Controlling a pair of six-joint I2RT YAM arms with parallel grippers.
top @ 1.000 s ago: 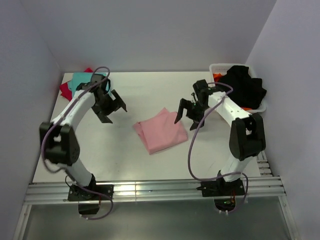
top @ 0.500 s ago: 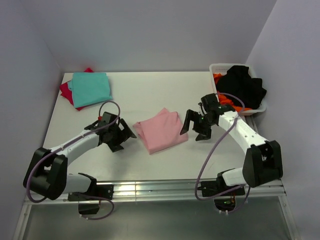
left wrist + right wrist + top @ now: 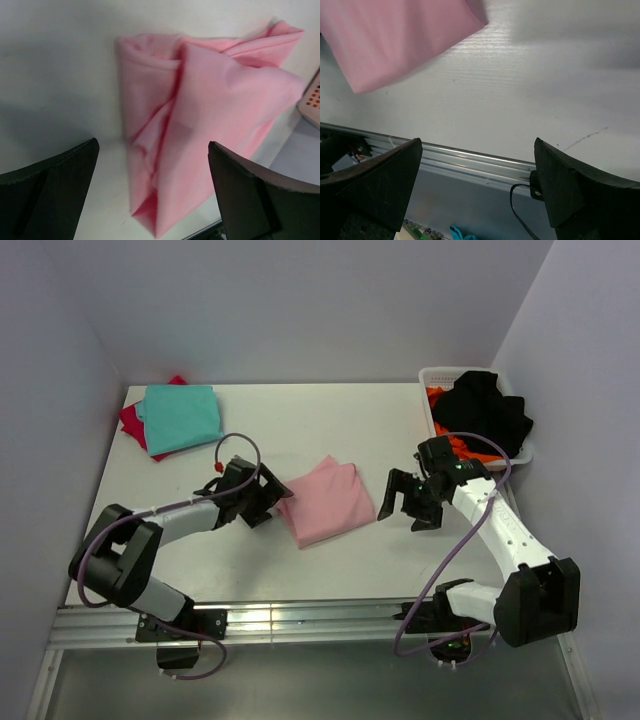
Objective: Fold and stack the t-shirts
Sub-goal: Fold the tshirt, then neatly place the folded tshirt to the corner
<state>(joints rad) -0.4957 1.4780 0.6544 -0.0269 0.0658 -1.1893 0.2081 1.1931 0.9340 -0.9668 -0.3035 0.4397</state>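
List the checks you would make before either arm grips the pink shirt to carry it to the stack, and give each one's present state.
1. Left jaws open: ok.
2. Right jaws open: ok.
3. Pink shirt folded and lying free on the table: ok.
4. Shirt lined up ahead between the left jaws: ok, seen in the left wrist view.
5. Shirt lined up between the right jaws: not ok; only its corner shows, off to one side.
6. Teal shirt lying on the red shirt, top bare: ok.
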